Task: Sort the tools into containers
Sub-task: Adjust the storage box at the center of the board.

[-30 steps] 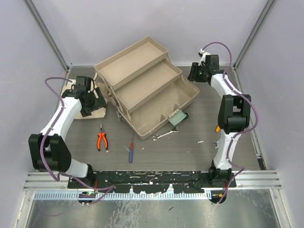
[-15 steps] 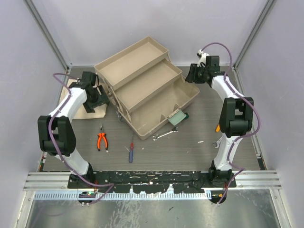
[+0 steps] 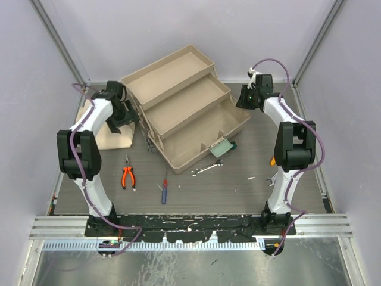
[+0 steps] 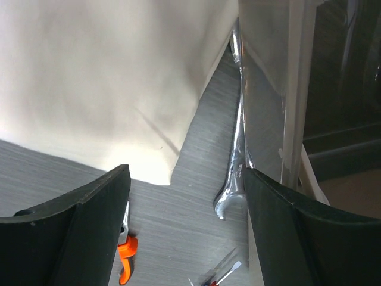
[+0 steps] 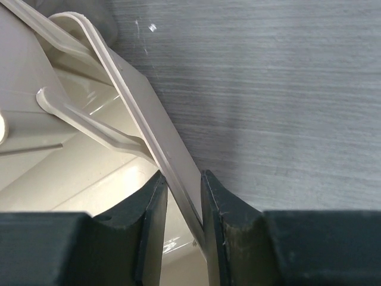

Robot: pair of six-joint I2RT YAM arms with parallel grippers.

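The brown toolbox (image 3: 184,113) stands open at the table's back, with three stepped tan trays that show no tools in them. My right gripper (image 3: 249,99) is shut on the lowest tray's right wall (image 5: 172,161), one finger inside and one outside. My left gripper (image 3: 122,116) is open and empty at the toolbox's left side. In the left wrist view a silver wrench (image 4: 236,167) lies between my open fingers (image 4: 186,179), along the toolbox wall. Orange-handled pliers (image 3: 127,176), a blue-red screwdriver (image 3: 164,189) and another silver wrench (image 3: 206,169) lie in front of the toolbox.
A pale flat cloth (image 3: 107,136) lies on the table under my left arm. The pale green latch (image 3: 221,147) hangs at the toolbox's front. A small wrench (image 3: 269,180) and an orange item (image 3: 272,161) lie by the right arm. Grey walls enclose the table.
My left arm has swung back and right, bringing its gripper up against the toolbox's left side. The toolbox has shifted slightly. My right gripper has stayed on the tray wall.
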